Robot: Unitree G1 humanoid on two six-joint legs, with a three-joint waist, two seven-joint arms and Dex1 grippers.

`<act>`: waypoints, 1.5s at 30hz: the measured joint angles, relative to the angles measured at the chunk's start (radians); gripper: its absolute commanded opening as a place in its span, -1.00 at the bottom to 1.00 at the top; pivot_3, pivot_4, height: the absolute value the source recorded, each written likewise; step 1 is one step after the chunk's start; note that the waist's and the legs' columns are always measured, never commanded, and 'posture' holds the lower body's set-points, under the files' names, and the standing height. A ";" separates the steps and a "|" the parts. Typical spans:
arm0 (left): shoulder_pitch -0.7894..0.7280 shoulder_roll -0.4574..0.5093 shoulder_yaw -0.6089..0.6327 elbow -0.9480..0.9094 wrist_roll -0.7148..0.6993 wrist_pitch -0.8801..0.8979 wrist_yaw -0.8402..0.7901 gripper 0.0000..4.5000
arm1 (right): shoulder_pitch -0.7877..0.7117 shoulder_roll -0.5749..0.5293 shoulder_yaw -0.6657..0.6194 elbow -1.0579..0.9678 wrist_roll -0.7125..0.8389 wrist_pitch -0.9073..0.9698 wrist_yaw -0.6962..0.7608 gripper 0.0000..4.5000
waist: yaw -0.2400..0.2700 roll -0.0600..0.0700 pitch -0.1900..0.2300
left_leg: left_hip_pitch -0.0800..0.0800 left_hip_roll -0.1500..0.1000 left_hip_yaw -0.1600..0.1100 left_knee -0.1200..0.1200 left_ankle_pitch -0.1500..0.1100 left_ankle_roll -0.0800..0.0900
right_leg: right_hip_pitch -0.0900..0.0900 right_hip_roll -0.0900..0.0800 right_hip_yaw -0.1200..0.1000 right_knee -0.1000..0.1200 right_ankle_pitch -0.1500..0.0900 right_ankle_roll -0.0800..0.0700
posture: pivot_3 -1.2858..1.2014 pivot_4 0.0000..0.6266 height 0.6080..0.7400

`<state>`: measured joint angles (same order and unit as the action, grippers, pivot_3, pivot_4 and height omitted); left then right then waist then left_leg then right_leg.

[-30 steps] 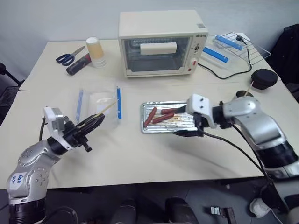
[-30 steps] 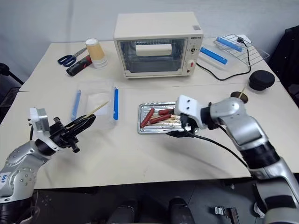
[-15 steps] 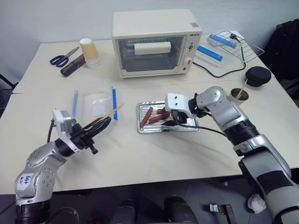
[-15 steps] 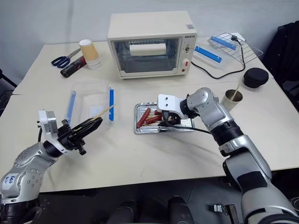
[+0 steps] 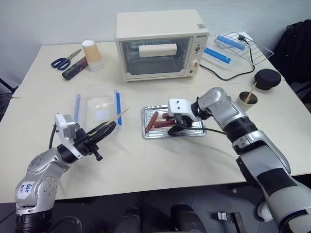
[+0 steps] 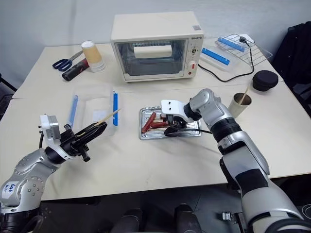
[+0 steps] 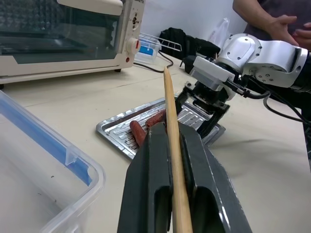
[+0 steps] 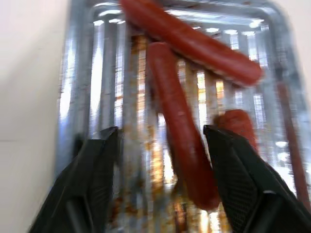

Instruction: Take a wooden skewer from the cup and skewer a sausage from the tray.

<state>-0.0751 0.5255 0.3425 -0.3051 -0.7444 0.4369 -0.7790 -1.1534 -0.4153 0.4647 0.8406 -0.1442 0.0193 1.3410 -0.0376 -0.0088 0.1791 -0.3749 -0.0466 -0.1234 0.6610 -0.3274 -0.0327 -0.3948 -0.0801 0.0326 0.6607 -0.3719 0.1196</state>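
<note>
Nearest, the left claw point(image 7: 177, 160) is clenched on a thin pale wooden skewer point(image 7: 171, 126), with the pointed end projecting toward the tray. The hold sits low on the stick; I judge that a sideways load at the tip could make it pivot or slide between the black fingers.

Farther out on the beige tabletop point(image 5: 146, 160), the right claw point(image 8: 163, 160) hangs over the small shiny ridged metal tray point(image 5: 146, 127). Its fingers are parted, straddling the middle slim reddish-brown sausage point(image 8: 182, 145), and nothing is gripped. Two more sausages lie close alongside it. Risks, as judged: a closing finger may catch a neighbouring sausage, and the greasy casing may roll or squirt free. The light tray may also skid under a sideways push.

The claws stand well apart, so the skewer tip must be aligned with a sausage end; off-centre entry could split the casing.

Beyond the right arm stands the small greyish-beige cup point(image 5: 246, 99), with one skewer leaning in it.
</note>
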 measured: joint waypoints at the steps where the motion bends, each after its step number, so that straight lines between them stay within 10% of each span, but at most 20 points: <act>1: -0.001 0.000 0.000 0.000 0.000 0.000 -0.001 -1.00 | -0.010 0.006 0.000 0.016 -0.008 0.003 0.002 -0.34 | 0.000 0.000 0.000 | 0.000 0.000 0.000 0.000 0.000 0.000 | 0.000 0.000 0.000 0.000 0.000 0.000 | 0.03 -0.52 1.00; 4: -0.013 0.001 -0.004 0.002 0.000 0.002 -0.003 -1.00 | -0.032 0.019 -0.003 0.055 -0.028 -0.001 -0.028 -0.75 | 0.000 0.000 0.000 | 0.000 0.000 0.000 0.001 0.000 0.000 | 0.000 0.000 0.000 0.001 0.000 0.000 | 0.03 -0.52 1.00; 17: -0.056 0.028 -0.035 0.028 0.001 0.019 -0.052 -1.00 | 0.023 -0.029 -0.042 -0.060 -0.021 0.031 0.025 -0.75 | 0.001 0.000 0.000 | 0.000 0.000 0.000 0.000 0.000 0.000 | 0.000 0.000 0.000 0.001 0.000 0.000 | 0.03 -0.52 1.00; 34: -0.238 0.115 -0.320 0.206 0.161 -0.047 -0.347 -1.00 | 0.331 -0.481 -0.235 -0.853 0.174 0.335 0.159 -0.75 | 0.008 0.000 0.000 | -0.001 0.000 0.001 -0.001 0.000 0.000 | -0.001 0.000 0.001 0.000 0.000 0.000 | 0.03 -0.52 1.00; 45: -0.294 0.069 -0.372 0.242 0.183 -0.045 -0.371 -1.00 | 0.380 -0.487 -0.195 -1.067 0.215 0.511 0.119 -0.75 | 0.013 0.000 0.000 | -0.001 0.000 0.001 0.000 0.000 0.000 | -0.001 0.000 0.001 0.000 0.000 0.000 | 0.03 -0.52 1.00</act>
<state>-0.3693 0.5940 -0.0295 -0.0630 -0.5616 0.3914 -1.1502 -0.7738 -0.9020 0.2701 -0.2260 0.0712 0.5298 1.4601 -0.0242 -0.0086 0.1794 -0.3756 -0.0465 -0.1228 0.6608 -0.3275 -0.0328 -0.3955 -0.0801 0.0334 0.6605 -0.3718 0.1194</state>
